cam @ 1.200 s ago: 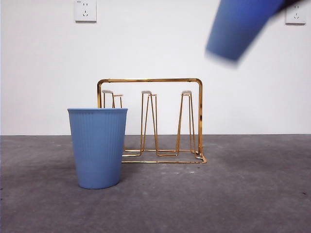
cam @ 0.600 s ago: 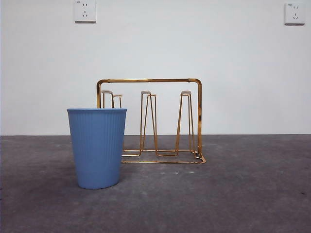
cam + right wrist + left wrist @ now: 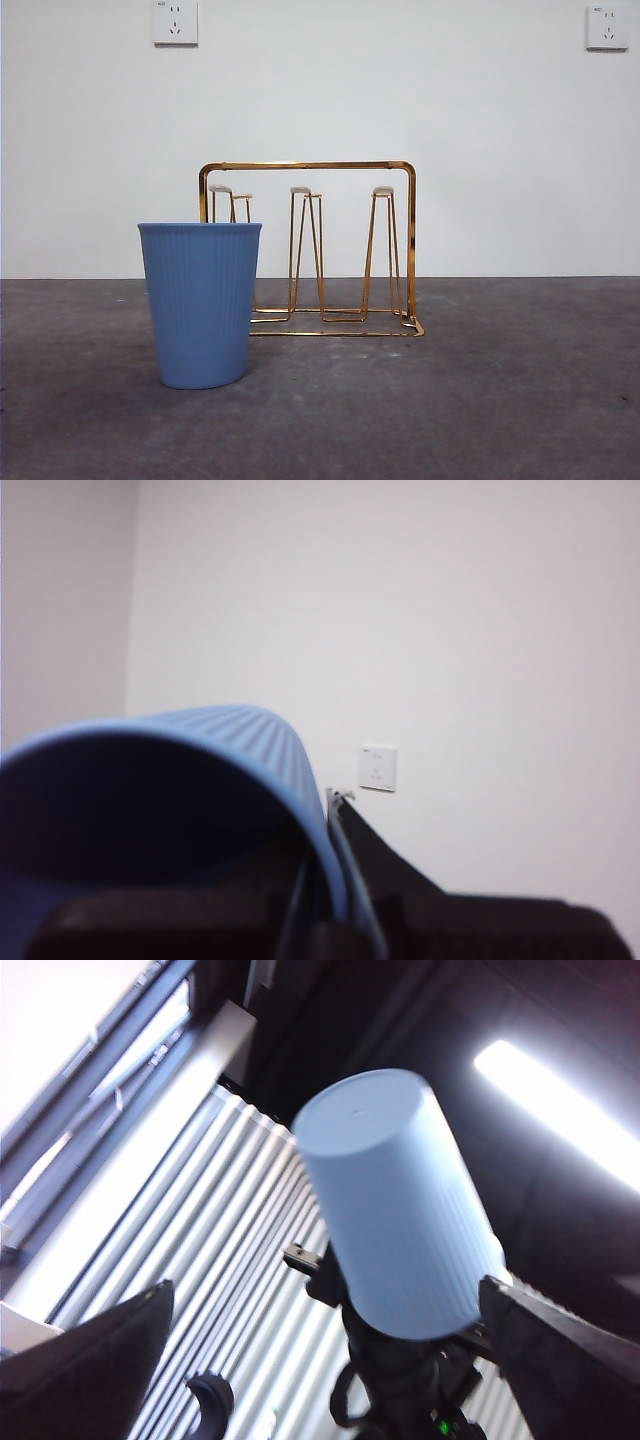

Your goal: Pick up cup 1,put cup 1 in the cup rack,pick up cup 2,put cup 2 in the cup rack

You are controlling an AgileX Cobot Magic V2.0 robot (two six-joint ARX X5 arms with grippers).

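Note:
A blue ribbed cup (image 3: 200, 305) stands upright on the grey table, in front of the left end of the gold wire cup rack (image 3: 310, 166); the rack's white-tipped pegs are bare. Neither gripper shows in the front view. My right gripper (image 3: 335, 880) is shut on the rim of a second blue cup (image 3: 200, 770), held high in the air. The left wrist view looks up at that cup (image 3: 395, 1200), its base pointing up and away, on the right arm. My left gripper (image 3: 325, 1282) is open and empty, apart from it.
The grey table (image 3: 500, 400) runs back to a white wall with two sockets (image 3: 175, 22). The left wrist view shows ceiling slats and a strip light (image 3: 560, 1110) overhead.
One second ago the held blue cup showed blurred at the front view's top right. It has since moved up out of that view. The standing cup and the rack have not moved.

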